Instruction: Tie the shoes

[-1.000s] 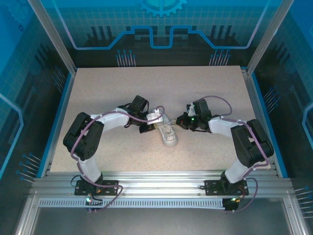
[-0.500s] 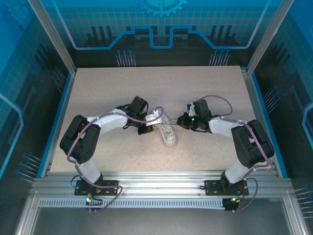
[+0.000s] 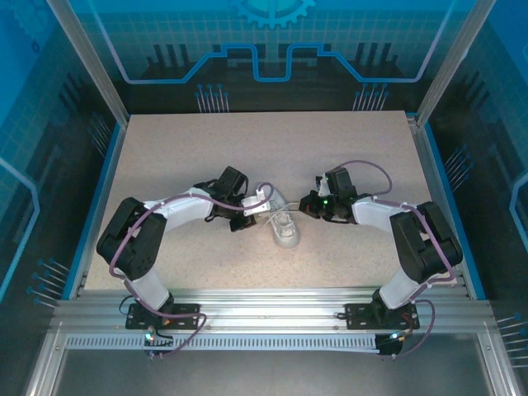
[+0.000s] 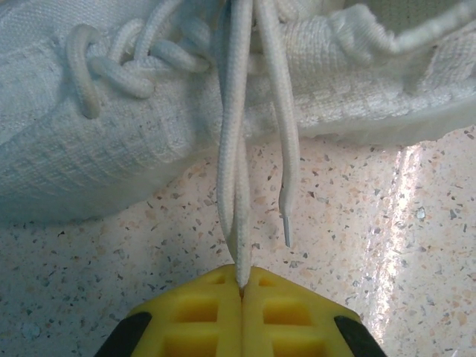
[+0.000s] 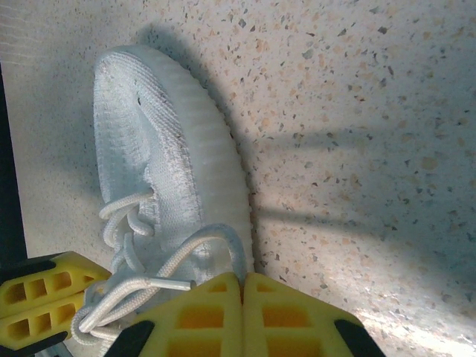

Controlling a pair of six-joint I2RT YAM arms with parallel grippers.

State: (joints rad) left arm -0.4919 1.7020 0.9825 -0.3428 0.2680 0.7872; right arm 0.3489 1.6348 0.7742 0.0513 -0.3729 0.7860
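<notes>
Pads (image 4: 201,312) of the left claw (image 4: 242,286) are clamped shut on a doubled white lace (image 4: 232,149) stretched from the sneaker (image 3: 285,228). It lies on the table (image 3: 165,157) near the middle, slightly toward the near edge, between both claws. The right claw (image 5: 242,288) is closed just beside it. A lace loop (image 5: 223,232) reaches its tips, but I cannot tell whether it is pinched.

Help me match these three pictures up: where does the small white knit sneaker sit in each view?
Top external: small white knit sneaker at table centre.
Left wrist: sneaker across the top, its thin white lace pinched by the left gripper.
Right wrist: sneaker at left, toe up.
Shared landmark: the speckled beige tabletop.
</notes>
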